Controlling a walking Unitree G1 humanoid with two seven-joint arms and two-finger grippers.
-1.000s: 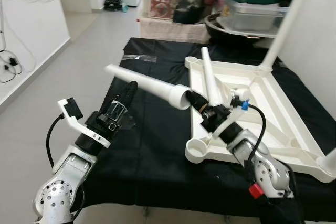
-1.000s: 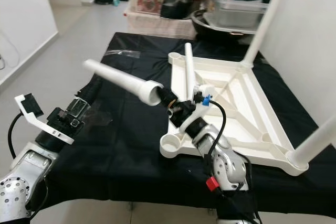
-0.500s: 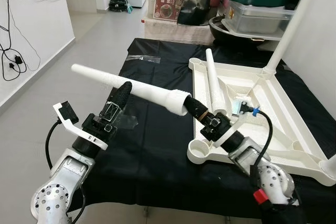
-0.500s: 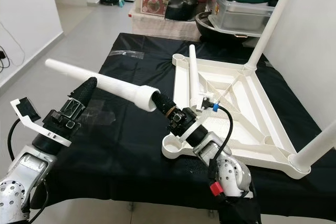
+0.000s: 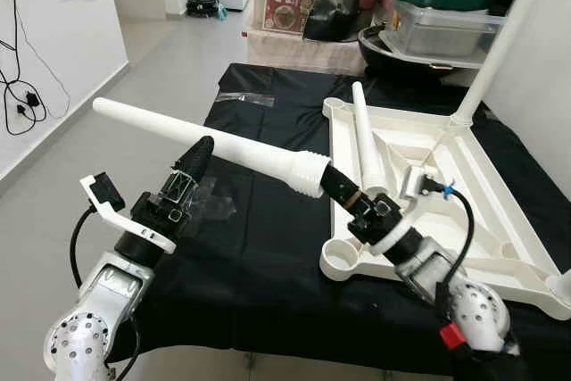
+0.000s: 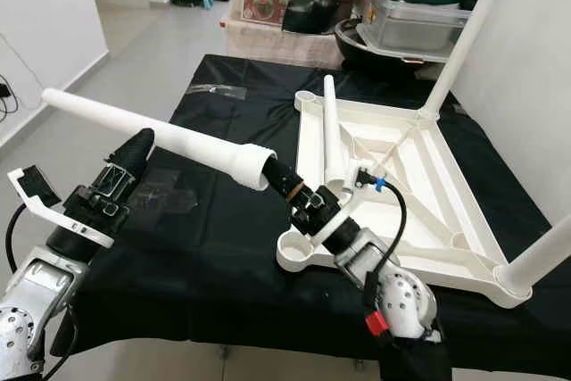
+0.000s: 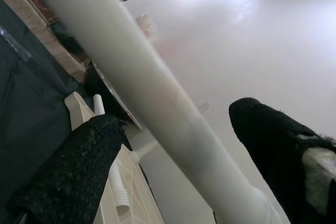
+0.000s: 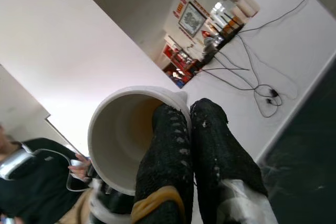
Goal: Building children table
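A long white table leg [image 5: 205, 137] is held level above the black-clothed table [image 5: 259, 256]. My right gripper [image 5: 334, 183] is shut on the rim of its wide open end [image 8: 131, 135], one finger inside the tube and one outside. My left gripper [image 5: 201, 151] is open at the leg's middle, its black fingers [image 7: 79, 166] standing on either side of the tube [image 7: 142, 82]. The upturned white tabletop [image 5: 464, 211] lies on the right. A loose leg [image 5: 366, 136] rests in it, and one fitted leg [image 5: 500, 42] stands at the far corner.
An empty corner socket [image 5: 339, 259] of the tabletop faces me, just below my right gripper. Another fitted leg [image 5: 562, 285] rises at the near right corner. Boxes and pots [image 5: 437, 11] crowd behind the table. Open floor [image 5: 152, 51] lies left. A person [image 8: 37, 177] sits nearby.
The leg has swung so that its narrow end points further left and lies flatter. My left gripper has hardly moved and now stands around its middle. My right gripper keeps its hold.
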